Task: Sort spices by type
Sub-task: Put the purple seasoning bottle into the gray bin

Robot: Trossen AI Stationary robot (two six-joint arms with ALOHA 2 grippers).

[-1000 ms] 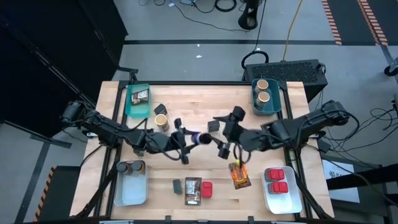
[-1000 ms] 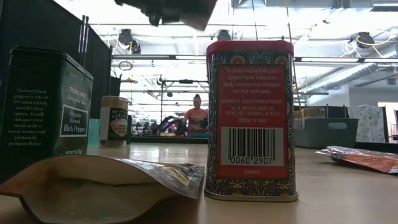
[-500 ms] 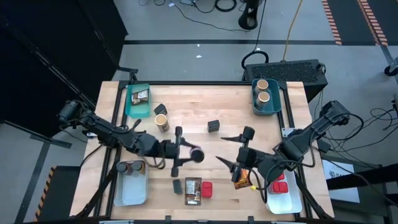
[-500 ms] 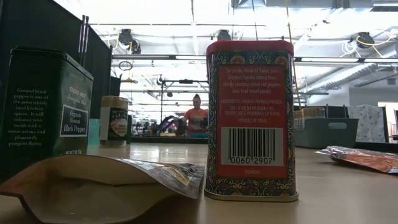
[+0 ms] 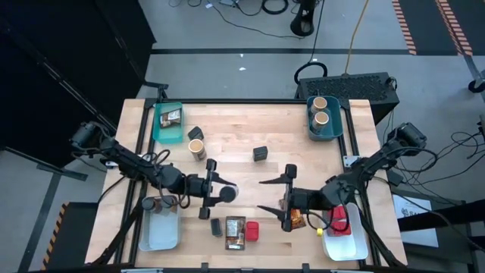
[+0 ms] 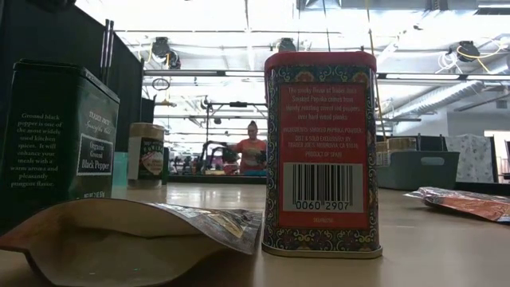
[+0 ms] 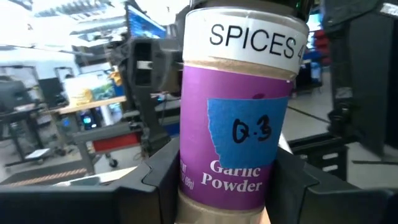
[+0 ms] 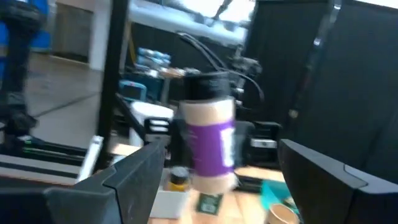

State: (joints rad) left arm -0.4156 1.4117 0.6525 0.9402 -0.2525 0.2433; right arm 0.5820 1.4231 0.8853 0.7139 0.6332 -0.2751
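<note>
High view: the left arm reaches in from the desk's left edge, low and stretched toward the middle, and its left gripper (image 5: 217, 193) is closed around a purple-labelled garlic powder jar (image 5: 226, 193) held upright above the near-centre of the desk (image 5: 235, 133). From the left wrist view the jar (image 7: 239, 118) sits squarely between the two dark fingers (image 7: 158, 180), its white band reading "SPICES".

The right arm comes in from the right edge, bent back toward the near right, and the right gripper (image 5: 274, 194) has its jaws spread wide, holding nothing. It faces the jar across a gap, and the jar shows in the right wrist view (image 8: 211, 134) between that gripper's fingers but well beyond them. An orange printed packet (image 5: 295, 220) lies just under the right wrist.

Near the front edge lie a brown packet (image 5: 235, 231) and a red tin (image 5: 251, 230), touching. A white bin (image 5: 159, 231) sits at the near left, just beside the left arm.
</note>
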